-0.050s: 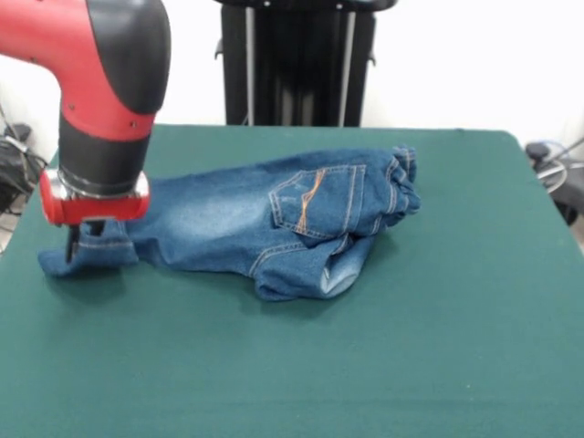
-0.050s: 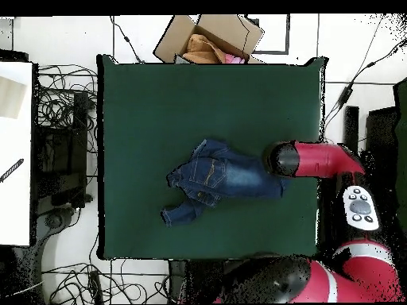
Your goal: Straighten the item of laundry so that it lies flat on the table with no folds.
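The red and black arm's jaws (image 1: 71, 246) are lowered onto a leg end of the small blue denim jeans (image 1: 274, 224), apparently pinching it. The jeans are seen crumpled and folded near the middle of the dark green cloth-covered table (image 1: 438, 347), the pocket uppermost.

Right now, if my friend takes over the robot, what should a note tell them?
Hand: down at one end of the jeans; it is shut.
Jeans: lying near the middle of the green table, bunched and folded over at the end away from the hand.
Done: not flat yet.
Left: pull out the folds until the jeans lie flat.
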Tool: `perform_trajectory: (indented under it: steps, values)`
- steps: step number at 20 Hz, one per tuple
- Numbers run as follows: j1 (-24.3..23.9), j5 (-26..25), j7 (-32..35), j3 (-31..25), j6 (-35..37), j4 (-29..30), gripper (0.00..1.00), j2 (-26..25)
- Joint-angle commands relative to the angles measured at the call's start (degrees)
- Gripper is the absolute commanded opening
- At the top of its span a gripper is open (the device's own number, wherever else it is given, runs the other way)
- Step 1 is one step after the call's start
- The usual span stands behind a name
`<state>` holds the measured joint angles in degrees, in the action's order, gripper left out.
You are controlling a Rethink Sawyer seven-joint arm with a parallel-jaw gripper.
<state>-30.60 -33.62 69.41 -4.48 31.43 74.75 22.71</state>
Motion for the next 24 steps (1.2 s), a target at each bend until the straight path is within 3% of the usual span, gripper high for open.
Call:
perform_trajectory:
  steps: [1, 7, 24]
  values:
    - [2.9, 5.3, 19.5, 3.8, 4.3, -6.5, 0.00, -5.1]
    - [4.8, 8.5, 18.3, 5.6, 7.0, -12.3, 0.00, -8.8]
    - [11.3, 17.9, 25.2, 12.9, 5.8, -16.6, 0.00, -13.8]
